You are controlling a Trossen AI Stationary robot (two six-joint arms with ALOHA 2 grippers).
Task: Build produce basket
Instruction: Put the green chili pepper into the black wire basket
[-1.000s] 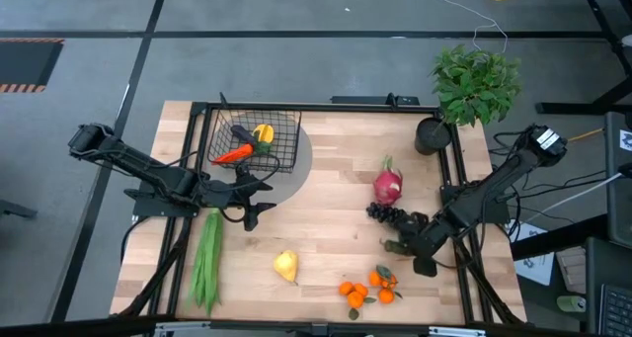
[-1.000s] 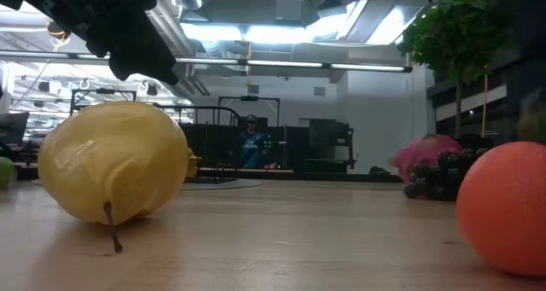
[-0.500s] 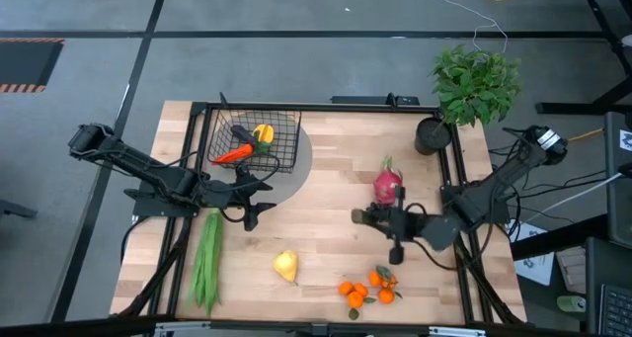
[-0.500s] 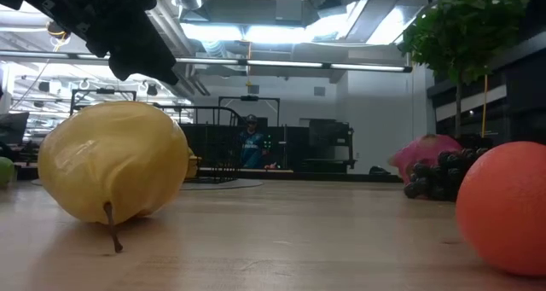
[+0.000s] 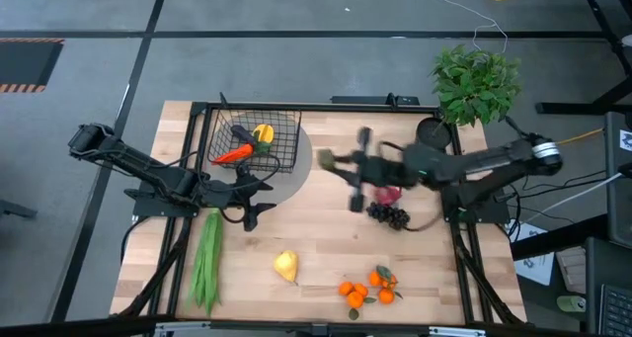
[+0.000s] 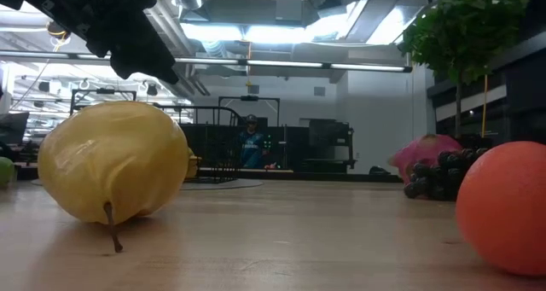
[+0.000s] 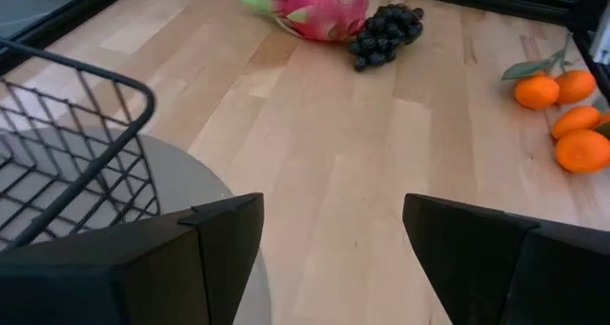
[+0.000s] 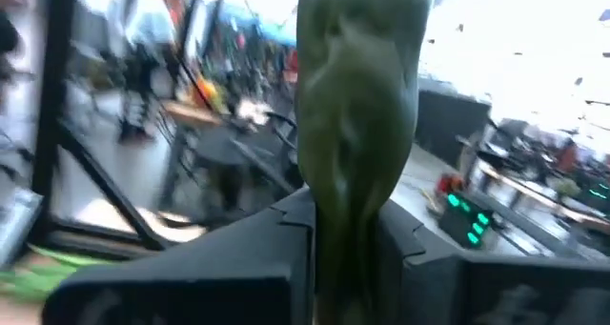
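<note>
The black wire basket (image 5: 255,139) stands at the table's far left and holds a carrot (image 5: 235,153), a yellow pepper (image 5: 263,133) and a dark piece. My right gripper (image 5: 334,161) reaches across the table, just right of the basket, shut on an olive-green piece of produce (image 8: 360,125). My left gripper (image 5: 262,201) waits open and empty in front of the basket; the left wrist view shows it (image 7: 329,239). On the table lie the dragon fruit (image 5: 388,193), grapes (image 5: 389,214), pear (image 5: 285,266), oranges (image 5: 367,290) and green beans (image 5: 206,258). My right gripper pinches the lower end (image 8: 355,232) of the olive-green piece between its two fingers. The piece sticks out beyond the fingertips. The fingers point toward the table's left, at the basket. The piece (image 5: 325,159) is lifted clear of the table.
A leafy plant (image 5: 476,82) in a dark round pot stands at the far right corner. A black frame (image 5: 316,108) runs round the table. In the low view the pear (image 6: 111,163) and an orange (image 6: 503,206) loom close.
My right gripper has swung from the table's near right part toward the far left, over the grapes and dragon fruit to beside the basket, carrying the olive-green piece clear of the table. My left arm has kept still.
</note>
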